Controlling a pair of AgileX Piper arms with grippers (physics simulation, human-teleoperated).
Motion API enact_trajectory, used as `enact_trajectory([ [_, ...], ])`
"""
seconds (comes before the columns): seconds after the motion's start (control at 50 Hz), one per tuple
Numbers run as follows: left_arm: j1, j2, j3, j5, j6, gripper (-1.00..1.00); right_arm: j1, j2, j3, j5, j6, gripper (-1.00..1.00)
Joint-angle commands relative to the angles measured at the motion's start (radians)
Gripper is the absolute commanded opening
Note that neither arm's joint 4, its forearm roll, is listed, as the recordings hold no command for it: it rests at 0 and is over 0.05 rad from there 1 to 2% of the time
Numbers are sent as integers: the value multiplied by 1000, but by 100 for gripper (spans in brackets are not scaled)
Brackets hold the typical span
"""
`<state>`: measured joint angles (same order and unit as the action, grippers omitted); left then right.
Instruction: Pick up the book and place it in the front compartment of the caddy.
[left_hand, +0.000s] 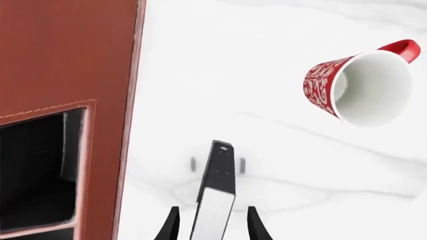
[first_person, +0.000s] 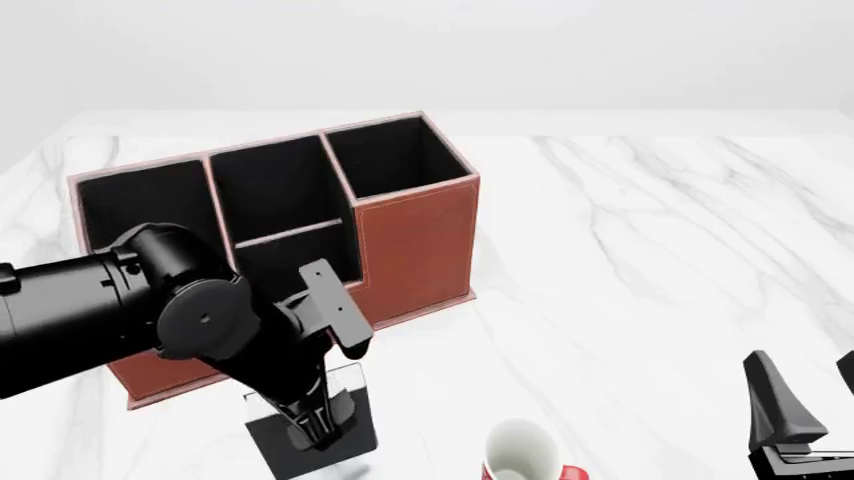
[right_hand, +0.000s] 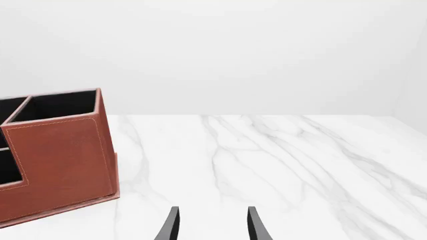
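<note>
Poised over the book (left_hand: 217, 200) edge-on, your left gripper (left_hand: 212, 225) has its fingers (left_hand: 171, 226) open on either side of the book's two faces, with the black cover below it near the tabletop's (first_person: 641, 260) near edge. The caddy (first_person: 416, 240) stands just beyond, toward the far left corner, its lower front wall facing the arm. A mug (left_hand: 360, 87) stands upright close to the near edge. Your right gripper (right_hand: 212, 225) hovers over bare marble, fingers apart and holding nothing.
</note>
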<state>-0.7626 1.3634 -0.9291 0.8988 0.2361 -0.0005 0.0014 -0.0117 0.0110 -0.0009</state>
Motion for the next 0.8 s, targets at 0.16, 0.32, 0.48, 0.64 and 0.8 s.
enact_trajectory([
  [0.16, -10, 20, 27, -26, -7, 100, 0, 1, 1, -2, 0, 100],
  [0.32, 14, 22, 3, 1, 34, -100, 0, 1, 1, -2, 0, 100],
  [0.48, 122, 13, -55, 78, 197, -100, 0, 1, 1, -2, 0, 100],
  [0.64, 114, -1, -161, 188, 243, -100, 0, 1, 1, -2, 0, 100],
  [0.8, 191, 0, -267, 289, 362, -100, 0, 1, 1, -2, 0, 100],
])
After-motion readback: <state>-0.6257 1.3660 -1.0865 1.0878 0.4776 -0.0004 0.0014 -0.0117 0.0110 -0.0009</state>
